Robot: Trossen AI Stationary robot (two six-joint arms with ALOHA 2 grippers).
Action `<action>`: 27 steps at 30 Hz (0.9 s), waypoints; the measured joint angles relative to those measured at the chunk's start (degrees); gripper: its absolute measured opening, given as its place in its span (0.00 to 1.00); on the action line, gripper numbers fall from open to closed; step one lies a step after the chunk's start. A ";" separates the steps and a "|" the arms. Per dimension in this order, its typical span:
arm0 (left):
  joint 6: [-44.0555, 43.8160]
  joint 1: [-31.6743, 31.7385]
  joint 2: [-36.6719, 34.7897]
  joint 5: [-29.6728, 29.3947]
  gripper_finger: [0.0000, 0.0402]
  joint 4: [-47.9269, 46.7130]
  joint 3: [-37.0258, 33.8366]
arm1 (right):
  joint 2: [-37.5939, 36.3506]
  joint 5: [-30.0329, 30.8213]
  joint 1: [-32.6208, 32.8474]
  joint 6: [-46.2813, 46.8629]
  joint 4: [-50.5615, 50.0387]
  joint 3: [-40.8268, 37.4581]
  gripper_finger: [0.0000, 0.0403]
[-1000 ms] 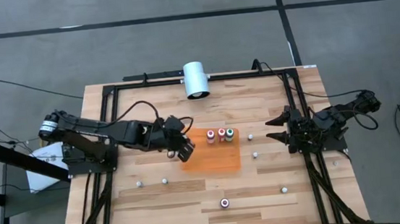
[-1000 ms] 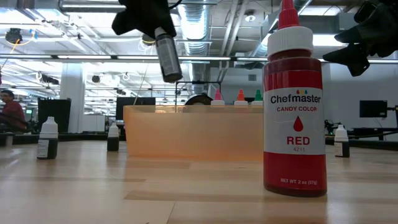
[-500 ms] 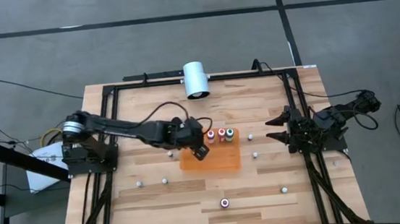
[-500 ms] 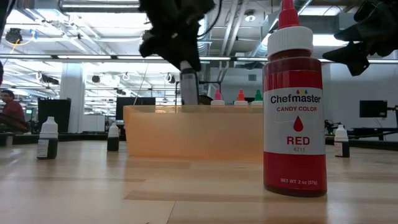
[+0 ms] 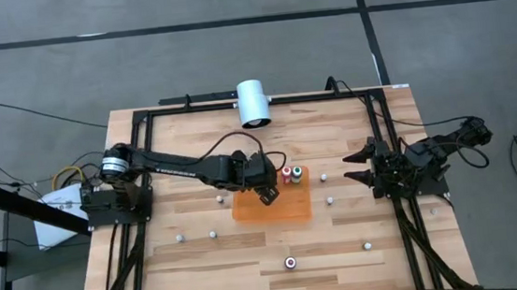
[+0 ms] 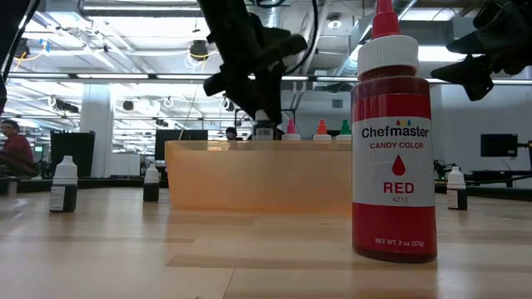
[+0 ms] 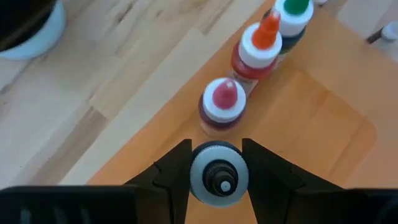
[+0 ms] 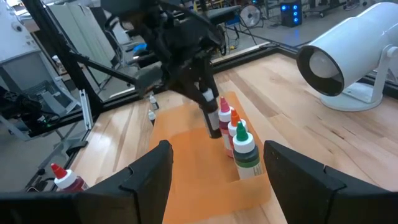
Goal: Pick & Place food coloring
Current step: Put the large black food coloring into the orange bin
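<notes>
I work in a big open lab: exposed ducts and strip lights run overhead, monitors line the far benches, and my wooden tabletop sits in a black metal frame on grey concrete floor.

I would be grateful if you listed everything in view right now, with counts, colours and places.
Bin: one, orange, at the table's centre.
Bottles in the bin: three upright in a row, pink-topped, orange-topped, green-topped.
Held bottle: one, white cap with a black tip, in line with that row.
Red bottle: one, labelled red candy colour, near the table's front edge.
Small bottles: several scattered on bare wood, e.g. and.
White cylinder: one, at the table's far edge.
Table: one, light wood.
People: two, in the room behind.
Left tool: closed on the held bottle over the bin.
Right tool: open, waiting at the table's right side.
</notes>
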 joint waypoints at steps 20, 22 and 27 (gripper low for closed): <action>0.36 0.70 2.74 -5.28 0.31 1.66 0.00 | 0.00 0.02 0.00 0.00 -0.11 0.00 0.59; 0.47 0.86 2.74 -5.48 0.31 1.66 0.00 | 0.00 0.01 0.00 0.00 -0.13 0.00 0.59; 0.50 0.96 2.72 -5.47 0.31 1.59 -0.46 | 0.00 0.02 0.00 0.00 -0.12 0.00 0.59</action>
